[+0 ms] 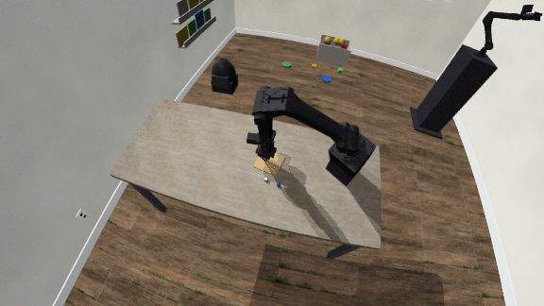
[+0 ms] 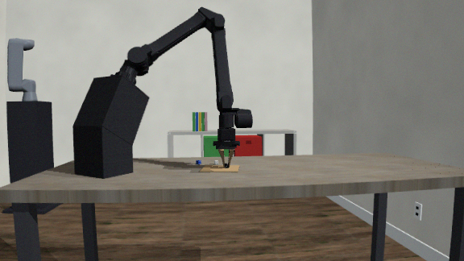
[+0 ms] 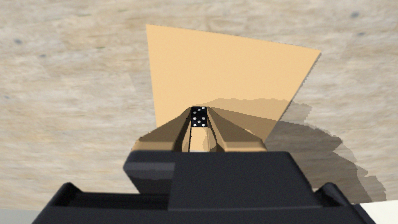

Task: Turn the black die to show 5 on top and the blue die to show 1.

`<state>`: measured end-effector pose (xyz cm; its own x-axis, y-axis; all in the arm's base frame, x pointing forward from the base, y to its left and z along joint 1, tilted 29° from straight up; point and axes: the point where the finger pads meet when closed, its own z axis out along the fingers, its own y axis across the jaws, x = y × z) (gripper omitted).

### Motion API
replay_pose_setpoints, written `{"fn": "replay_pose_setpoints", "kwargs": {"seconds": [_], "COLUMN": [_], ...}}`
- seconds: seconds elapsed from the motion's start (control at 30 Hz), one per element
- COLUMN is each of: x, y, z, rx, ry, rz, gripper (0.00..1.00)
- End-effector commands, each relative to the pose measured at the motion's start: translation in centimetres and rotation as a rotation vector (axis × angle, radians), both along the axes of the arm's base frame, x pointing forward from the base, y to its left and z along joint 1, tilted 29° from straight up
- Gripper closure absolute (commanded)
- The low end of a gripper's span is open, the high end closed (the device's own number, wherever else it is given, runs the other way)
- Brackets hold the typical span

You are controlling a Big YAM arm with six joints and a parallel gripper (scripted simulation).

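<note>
My gripper (image 3: pixel 199 112) is shut on the black die (image 3: pixel 199 116), and the die's face toward the wrist camera shows several white pips. The gripper points straight down over the tan mat (image 3: pixel 225 80), at or just above its surface; whether the die touches the mat I cannot tell. In the top view the gripper (image 1: pixel 267 156) stands over the mat (image 1: pixel 269 163). The white die (image 1: pixel 266 179) and the blue die (image 1: pixel 279 185) lie on the table just off the mat's near side. In the exterior view the gripper (image 2: pixel 226 164) is at the mat (image 2: pixel 220 168), with the blue die (image 2: pixel 198 162) and white die (image 2: pixel 216 162) to its left.
The arm's black base (image 1: pixel 350 158) stands at the table's right side. A black pedestal (image 2: pixel 29 137) with a grey arm stands off the table. Shelves and bins stand far behind on the floor.
</note>
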<state>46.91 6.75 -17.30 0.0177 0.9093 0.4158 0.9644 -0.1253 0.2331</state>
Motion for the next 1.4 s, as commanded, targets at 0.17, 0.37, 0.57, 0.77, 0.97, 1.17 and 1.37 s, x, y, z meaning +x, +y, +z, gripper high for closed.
{"fn": "replay_pose_setpoints", "kwargs": {"seconds": [0.17, 0.37, 0.57, 0.77, 0.97, 1.17, 1.37], "x": [0.5, 0.5, 0.5, 0.5, 0.5, 0.5, 0.5], "y": [-0.48, -0.48, -0.48, -0.48, -0.48, -0.48, -0.48], "z": [0.16, 0.16, 0.16, 0.16, 0.16, 0.16, 0.16], "rx": [-0.001, -0.001, -0.001, -0.001, -0.001, -0.001, -0.001], "ry": [-0.01, -0.01, -0.01, -0.01, -0.01, -0.01, -0.01], "rz": [-0.017, -0.017, -0.017, -0.017, -0.017, -0.017, -0.017], "gripper": [0.88, 0.88, 0.88, 0.88, 0.88, 0.85, 0.77]}}
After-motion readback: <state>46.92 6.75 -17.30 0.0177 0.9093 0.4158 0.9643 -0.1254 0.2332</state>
